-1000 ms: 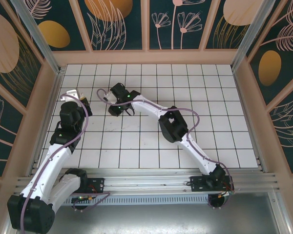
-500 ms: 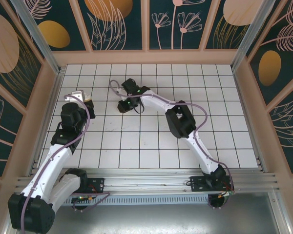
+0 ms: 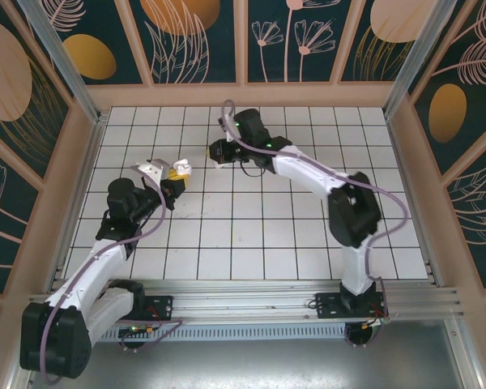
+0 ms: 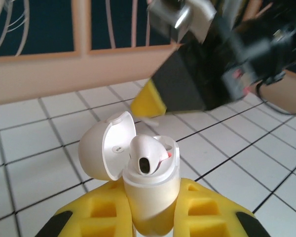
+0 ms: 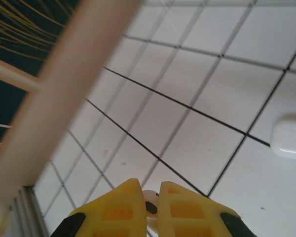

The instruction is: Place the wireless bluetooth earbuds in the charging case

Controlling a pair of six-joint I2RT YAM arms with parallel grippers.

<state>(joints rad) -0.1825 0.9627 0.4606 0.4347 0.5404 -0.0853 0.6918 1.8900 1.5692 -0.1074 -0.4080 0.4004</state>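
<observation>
Over white tiles [image 3: 308, 243], left gripper [image 4: 154, 207] pinches glossy open case [image 4: 152, 183], right gripper [image 5: 148, 188] an earbud [image 5: 150, 203].

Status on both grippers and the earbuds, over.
Left gripper shut on charging case, lid open, one earbud seated. Right gripper shut on second earbud, apart from case. Nothing seen between them.

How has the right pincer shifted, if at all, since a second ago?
Yes. In the top view the right pincer has moved toward the far wall and slightly rightward across the tile grid.
</observation>
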